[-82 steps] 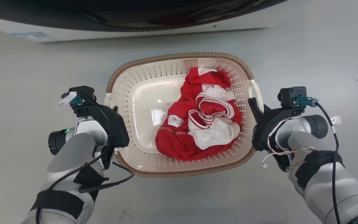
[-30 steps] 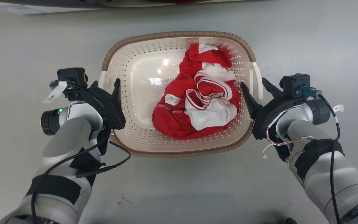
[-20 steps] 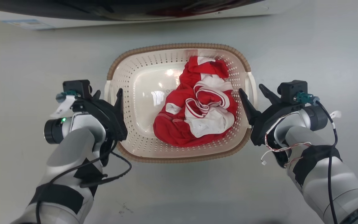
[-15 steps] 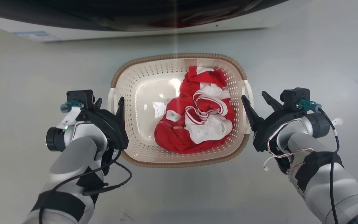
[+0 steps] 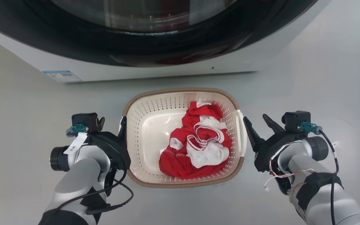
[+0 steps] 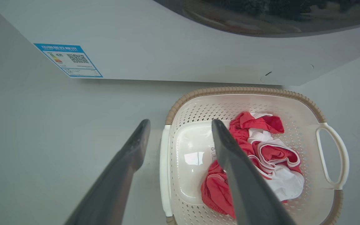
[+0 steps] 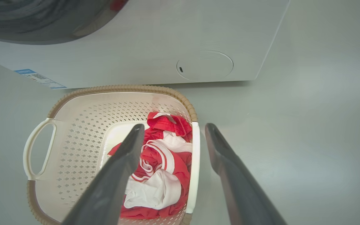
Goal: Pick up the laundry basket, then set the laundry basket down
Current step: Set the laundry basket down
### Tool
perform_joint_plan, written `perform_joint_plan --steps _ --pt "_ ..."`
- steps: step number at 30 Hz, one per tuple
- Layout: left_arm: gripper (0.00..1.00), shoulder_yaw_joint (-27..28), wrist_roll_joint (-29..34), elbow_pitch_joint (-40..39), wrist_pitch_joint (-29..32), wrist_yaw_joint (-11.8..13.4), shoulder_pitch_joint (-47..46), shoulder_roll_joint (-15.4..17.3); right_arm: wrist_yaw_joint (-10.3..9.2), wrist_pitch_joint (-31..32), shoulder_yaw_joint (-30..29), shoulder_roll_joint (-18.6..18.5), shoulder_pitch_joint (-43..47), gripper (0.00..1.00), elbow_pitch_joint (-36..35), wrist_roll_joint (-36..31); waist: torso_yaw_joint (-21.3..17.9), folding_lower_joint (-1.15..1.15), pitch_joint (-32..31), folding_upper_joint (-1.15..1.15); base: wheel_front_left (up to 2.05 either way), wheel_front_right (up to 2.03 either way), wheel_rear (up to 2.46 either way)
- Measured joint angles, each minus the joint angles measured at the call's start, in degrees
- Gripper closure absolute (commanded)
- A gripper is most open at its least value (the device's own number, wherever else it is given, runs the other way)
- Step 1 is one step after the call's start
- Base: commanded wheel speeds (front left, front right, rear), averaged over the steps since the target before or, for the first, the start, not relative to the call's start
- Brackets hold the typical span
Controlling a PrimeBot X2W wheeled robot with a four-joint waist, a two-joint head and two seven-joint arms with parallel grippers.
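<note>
Laundry basket (image 5: 183,90): set upright on the grey floor (image 5: 27,109), just in front of the washing machine (image 5: 167,70); no finger is closed on it.
Contents: a crumpled red and white garment (image 5: 198,147) is held inside, toward the robot's right half.
Handles: the left handle (image 6: 164,168) and the right handle (image 5: 241,131) are both free.
Left gripper (image 5: 112,120): fingers are spread apart; in the left wrist view the left handle is framed between them, one finger over the floor and one over the basket's inside. Contact cannot be told.
Right gripper (image 5: 255,118): fingers are spread apart, nothing held; in the right wrist view the right handle is framed between them.
Washing machine: a white front with a dark round door (image 5: 136,31); a blue-edged label (image 5: 62,76) is stuck at its lower left corner.
</note>
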Motion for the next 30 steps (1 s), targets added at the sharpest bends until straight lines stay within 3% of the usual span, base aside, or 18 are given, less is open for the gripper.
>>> perform_joint_plan --steps 13,30 --pt "0.00 0.43 1.14 -3.88 -1.08 0.93 4.06 0.07 -0.14 -0.01 -4.07 -0.89 5.63 0.00 -4.28 0.51 -0.21 0.00 -9.43 0.00 0.00 0.00 0.00" --pt "0.00 3.52 5.49 -20.02 -1.08 5.79 13.78 5.11 -4.15 -0.01 -8.76 -4.08 12.49 0.00 -16.40 -3.94 0.18 0.00 -20.29 0.00 0.00 0.00 0.00"
